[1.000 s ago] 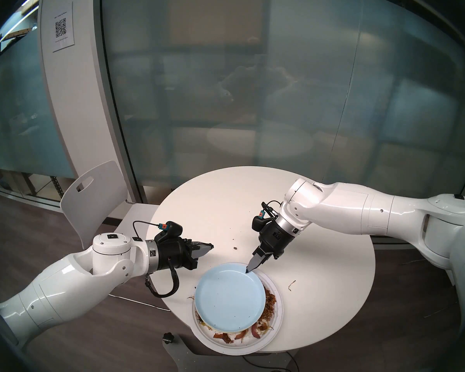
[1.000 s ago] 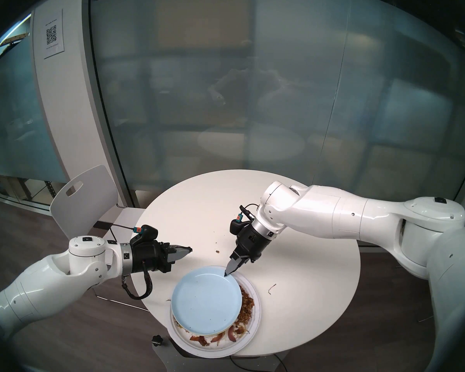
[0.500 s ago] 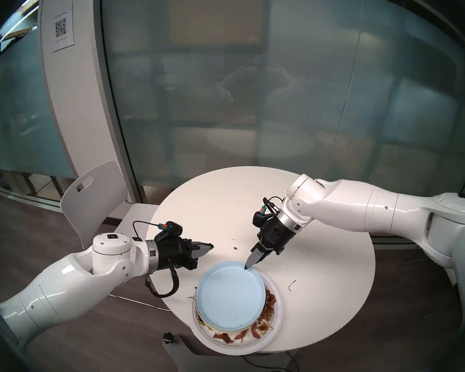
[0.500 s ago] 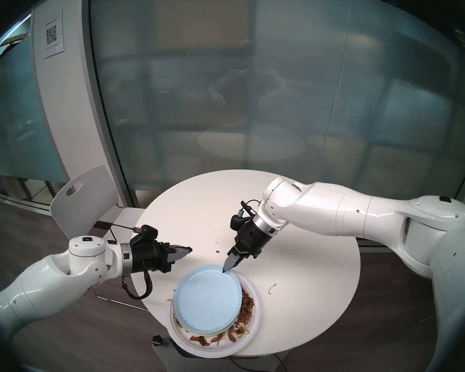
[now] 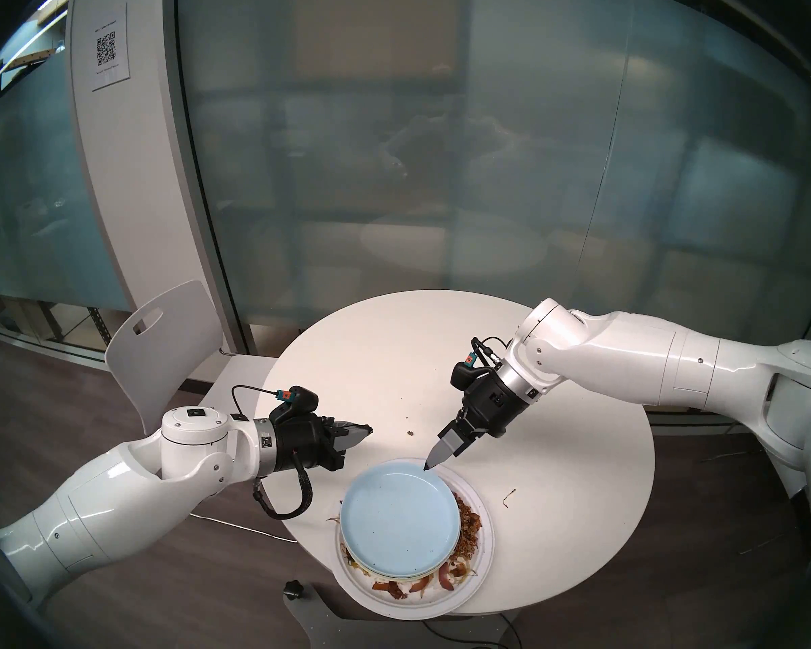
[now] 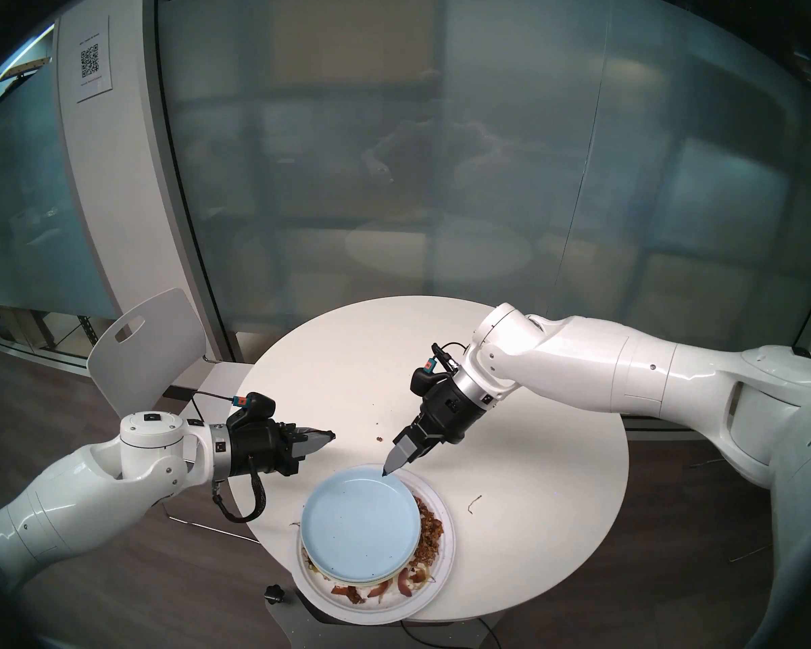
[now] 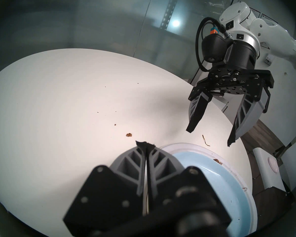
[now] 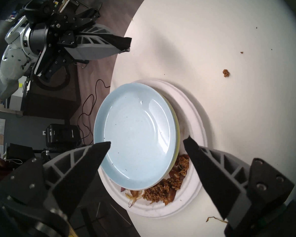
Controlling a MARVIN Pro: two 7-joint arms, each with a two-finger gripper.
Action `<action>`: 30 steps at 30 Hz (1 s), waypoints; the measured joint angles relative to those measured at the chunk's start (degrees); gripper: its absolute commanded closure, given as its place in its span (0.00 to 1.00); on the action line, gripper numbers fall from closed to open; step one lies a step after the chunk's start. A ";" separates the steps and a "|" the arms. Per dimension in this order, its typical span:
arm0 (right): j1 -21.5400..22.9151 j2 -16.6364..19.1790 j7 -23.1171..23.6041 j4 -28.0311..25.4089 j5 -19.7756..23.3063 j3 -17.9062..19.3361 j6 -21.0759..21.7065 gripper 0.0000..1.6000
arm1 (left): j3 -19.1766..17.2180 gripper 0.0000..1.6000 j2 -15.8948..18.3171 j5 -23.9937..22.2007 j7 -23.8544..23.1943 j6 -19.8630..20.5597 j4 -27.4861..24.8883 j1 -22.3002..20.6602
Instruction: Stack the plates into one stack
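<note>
Atop the paper plate (image 5: 481, 566) at the worktop's (image 5: 558, 493) near edge sits the stack, light blue plate (image 5: 399, 517) uppermost. Just beyond its far rim hangs my right claw (image 7: 210, 137), wide and empty, nearer than my pinched-together left claw (image 5: 364, 431).

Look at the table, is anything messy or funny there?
Yes. The paper plate under the stack hangs over the table edge. The blue plate sits off-centre, squashing food. Crumbs and a stringy scrap lie loose on the table.
</note>
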 measured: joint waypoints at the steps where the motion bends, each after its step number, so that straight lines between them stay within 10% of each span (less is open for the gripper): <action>1: -0.02 1.01 -0.25 -0.08 0.43 0.09 0.00 0.00 | 0.02 0.80 0.00 0.00 0.00 0.00 0.00 0.00; 30: -0.07 19.53 -4.10 -0.90 6.54 4.53 -5.37 0.00 | 0.28 0.80 0.02 -0.04 -0.04 0.01 0.02 -0.14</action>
